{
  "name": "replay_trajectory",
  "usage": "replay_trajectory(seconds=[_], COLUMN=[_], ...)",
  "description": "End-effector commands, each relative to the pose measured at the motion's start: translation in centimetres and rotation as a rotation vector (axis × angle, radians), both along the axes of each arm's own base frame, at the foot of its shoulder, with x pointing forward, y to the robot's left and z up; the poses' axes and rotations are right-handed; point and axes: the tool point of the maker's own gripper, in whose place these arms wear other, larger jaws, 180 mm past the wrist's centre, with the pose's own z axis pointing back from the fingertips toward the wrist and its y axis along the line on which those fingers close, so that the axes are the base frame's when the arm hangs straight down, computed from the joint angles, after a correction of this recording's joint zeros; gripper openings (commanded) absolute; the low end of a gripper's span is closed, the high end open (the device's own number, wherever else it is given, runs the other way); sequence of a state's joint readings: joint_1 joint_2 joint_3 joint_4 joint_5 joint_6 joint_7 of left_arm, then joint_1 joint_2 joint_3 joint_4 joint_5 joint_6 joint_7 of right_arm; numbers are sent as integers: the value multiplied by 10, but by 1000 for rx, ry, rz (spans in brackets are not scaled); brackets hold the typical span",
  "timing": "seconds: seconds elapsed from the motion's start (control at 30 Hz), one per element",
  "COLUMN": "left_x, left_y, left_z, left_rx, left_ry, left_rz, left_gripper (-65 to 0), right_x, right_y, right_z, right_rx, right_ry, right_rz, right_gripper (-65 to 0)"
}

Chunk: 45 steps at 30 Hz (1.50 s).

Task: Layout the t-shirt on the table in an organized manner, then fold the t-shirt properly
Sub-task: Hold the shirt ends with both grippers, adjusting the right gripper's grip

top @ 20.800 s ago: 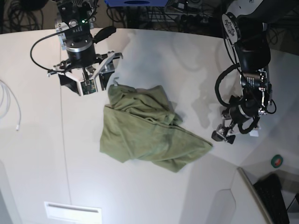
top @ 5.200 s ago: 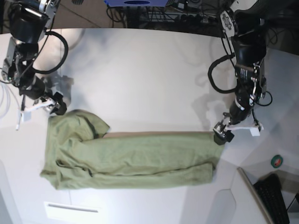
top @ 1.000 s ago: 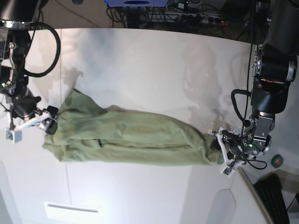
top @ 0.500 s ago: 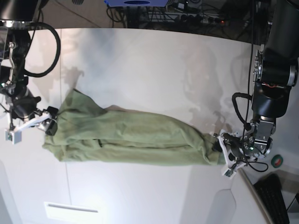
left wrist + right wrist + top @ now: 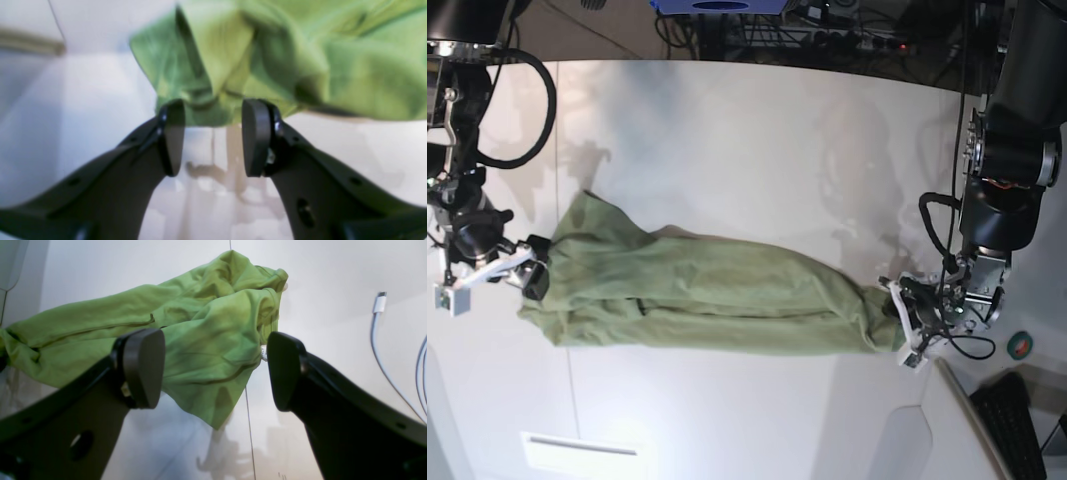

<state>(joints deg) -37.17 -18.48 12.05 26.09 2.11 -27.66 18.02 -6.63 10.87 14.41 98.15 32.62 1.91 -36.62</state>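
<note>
The olive-green t-shirt [image 5: 707,295] lies stretched in a long bunched band across the white table [image 5: 747,150]. My left gripper [image 5: 897,318] is at its right end. In the left wrist view the left gripper [image 5: 213,133] has its jaws partly apart, and the rumpled edge of the t-shirt [image 5: 300,50] sits between the fingertips. My right gripper [image 5: 532,272] is at the shirt's left end. In the right wrist view the right gripper [image 5: 215,370] stands wide open, well above the table, with the t-shirt [image 5: 206,330] lying just beyond its pads and nothing gripped.
A white cable [image 5: 380,350] lies on the table beside the right gripper. A thin seam [image 5: 248,426] runs across the tabletop. A keyboard [image 5: 1017,420] and a small round green object [image 5: 1020,345] sit off the table's front right. A white panel [image 5: 582,452] is near the front edge.
The left gripper's jaws have drawn closer together at the shirt's right end. The right gripper has slid slightly toward the table's front. The shirt has barely shifted.
</note>
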Motion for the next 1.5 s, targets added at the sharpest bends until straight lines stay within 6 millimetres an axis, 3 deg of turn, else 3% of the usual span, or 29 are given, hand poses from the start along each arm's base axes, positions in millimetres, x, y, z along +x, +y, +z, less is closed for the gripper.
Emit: replay_trajectory(seconds=[0.0, 0.1, 0.33, 0.57, 0.73, 0.87, 1.0, 1.17, 1.47], left_x=[21, 14, 23, 12, 13, 13, 24, 22, 28], left_y=[2, 6, 2, 43, 59, 69, 70, 59, 52], left_z=[21, 11, 27, 49, 55, 50, 57, 48, 48], left_rx=[-15, -31, 5, 135, 150, 104, 58, 134, 150], left_ry=[-69, -51, -76, -86, -81, -12, -57, -17, -35], left_rz=[7, 27, -7, -21, -3, 18, 39, -60, -55], left_gripper=[-387, -390, -392, -388, -383, -283, -260, -257, -253], right_x=[7, 5, 4, -3, -3, -2, -2, -2, -3], right_y=[-6, -6, -6, -9, -6, -5, -5, -5, -5], right_z=[14, 12, 9, 3, 3, 3, 2, 2, 2], right_rx=[-11, -11, -10, -20, -15, -15, -14, -14, -11], right_ry=[-48, -42, -34, -14, -13, -14, -12, -12, -10], right_rz=[-10, -10, -11, -12, -10, -7, -7, -7, -7], right_gripper=[-204, -204, -204, -204, -204, -204, -204, -204, -204])
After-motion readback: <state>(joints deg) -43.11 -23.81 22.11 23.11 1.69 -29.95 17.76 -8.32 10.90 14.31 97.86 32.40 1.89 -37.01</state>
